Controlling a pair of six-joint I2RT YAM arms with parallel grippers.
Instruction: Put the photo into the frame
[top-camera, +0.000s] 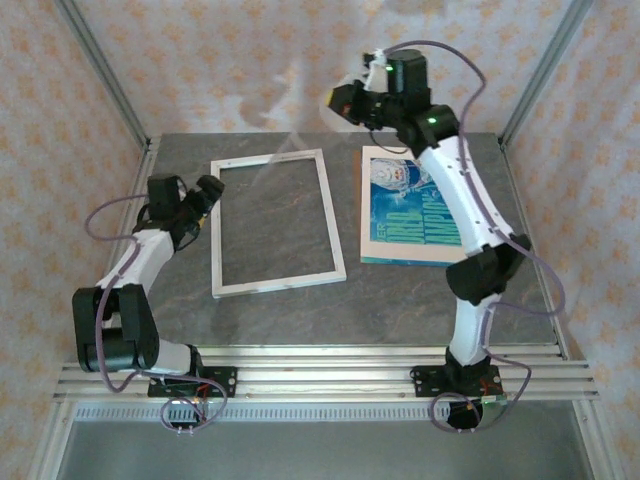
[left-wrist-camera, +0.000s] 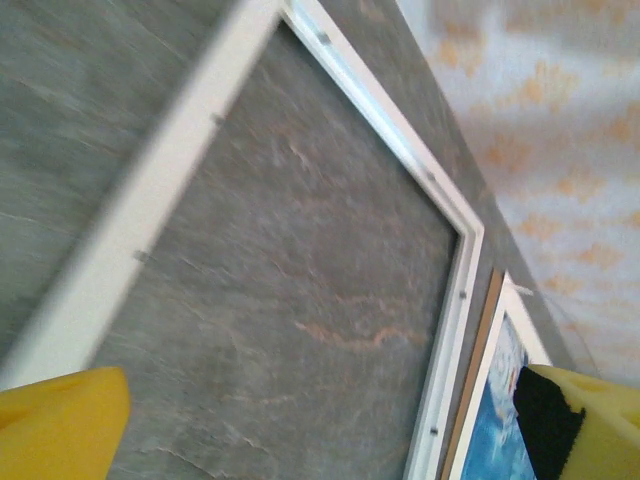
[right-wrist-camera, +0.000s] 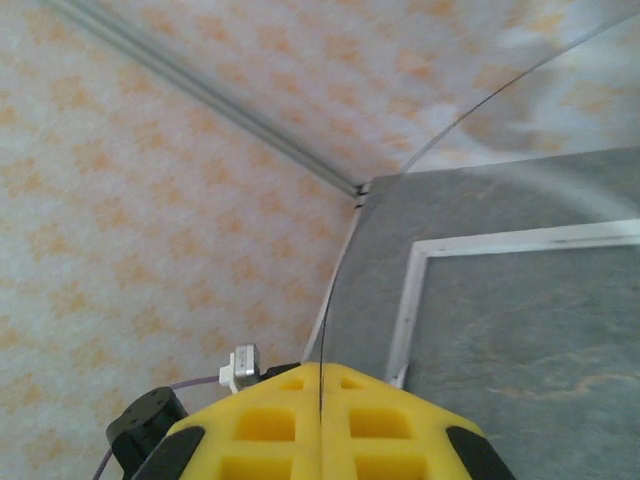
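The frame (top-camera: 280, 285): lies flat on the table (top-camera: 400, 310), at 9 o'clock of centre in the top view, with its long sides running 12 to 6. Opens onto bare grey surface.

The photo (top-camera: 398, 210): lies flat at 3 o'clock of the frame, just beside it, parted from it by a narrow strip of table. Sits outside the frame, not yet in it. Passes partly under the right arm (top-camera: 460, 200) in the top view.

The left gripper (top-camera: 205, 205): hangs at 9 o'clock of the frame, near its left border. Stands with jaws spread wide and holds nothing. In its wrist view (left-wrist-camera: 320, 430), shows yellow fingertips (left-wrist-camera: 60, 425) at 7 and 5 o'clock, the frame (left-wrist-camera: 150, 200) beyond them, and a blue corner of the photo (left-wrist-camera: 500, 420) at 5 o'clock, just past the frame's border.

The right gripper (top-camera: 338, 100): hangs raised at 11 o'clock of the photo and 1 o'clock of the frame. Keeps a thin clear sheet in its jaws, which are pressed together. In its wrist view (right-wrist-camera: 320, 420), shows yellow fingers (right-wrist-camera: 270, 430) meeting at 6 o'clock, a frame (right-wrist-camera: 520, 240) corner at 3 o'clock and a patterned wall (right-wrist-camera: 150, 200) at 10 o'clock.
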